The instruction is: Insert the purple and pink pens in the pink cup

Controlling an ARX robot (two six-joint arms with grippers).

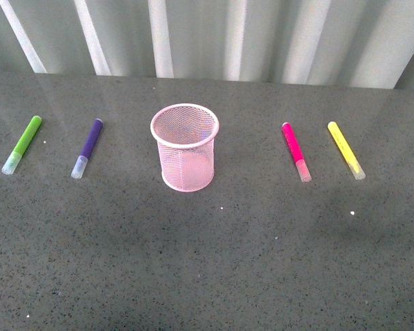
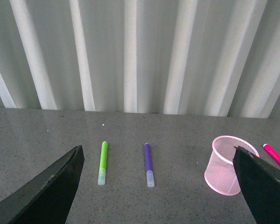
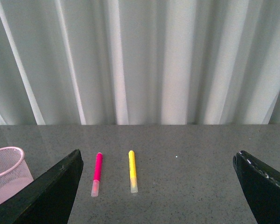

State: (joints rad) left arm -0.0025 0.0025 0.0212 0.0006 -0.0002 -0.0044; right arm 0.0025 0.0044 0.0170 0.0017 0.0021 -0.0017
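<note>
Pink cup (image 3: pixel 7 171) partly cropped, pink pen (image 3: pixel 97 173) whole

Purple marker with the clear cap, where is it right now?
In the front view the clear-capped purple marker lies on the grey table between the lime-green marker on its left and the pale pink wire-mesh cup.

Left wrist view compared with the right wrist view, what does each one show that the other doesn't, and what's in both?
Only the left wrist view shows the green marker and the purple pen, lying side by side, plus the open left claw. Only the right wrist view shows the yellow marker and the open right claw. Both show the pink cup, the pink pen lying on the grey table, and the ribbed white wall behind.
</note>
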